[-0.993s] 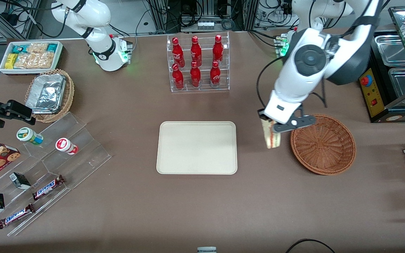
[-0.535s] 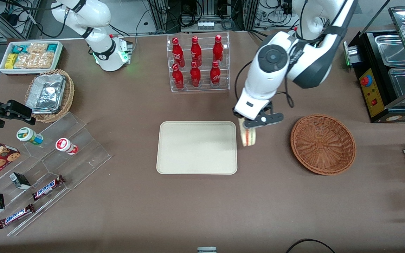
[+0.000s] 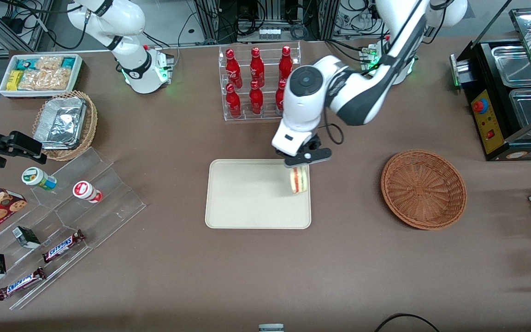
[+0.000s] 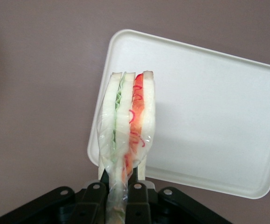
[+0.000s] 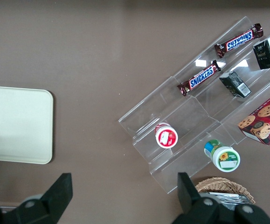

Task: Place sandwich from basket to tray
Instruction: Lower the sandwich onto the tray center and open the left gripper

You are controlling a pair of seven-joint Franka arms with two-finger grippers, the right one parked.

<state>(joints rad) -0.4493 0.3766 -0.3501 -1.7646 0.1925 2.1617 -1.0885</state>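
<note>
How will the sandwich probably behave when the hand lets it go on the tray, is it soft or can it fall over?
The sandwich hangs edge-down, pinched in the hand over the tray. Released like this, it would likely tip onto a flat face. Its bread layers look soft, so it probably squashes under a firm squeeze. The clear wrap around it seems smooth and may be a bit slippery.

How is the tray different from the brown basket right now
The tray is flat, cream and rectangular; the basket is round, reddish-brown woven wicker. The gripper holds the sandwich above the tray's edge, while nothing hangs above the basket. Both rest on the table with nothing in them.
</note>
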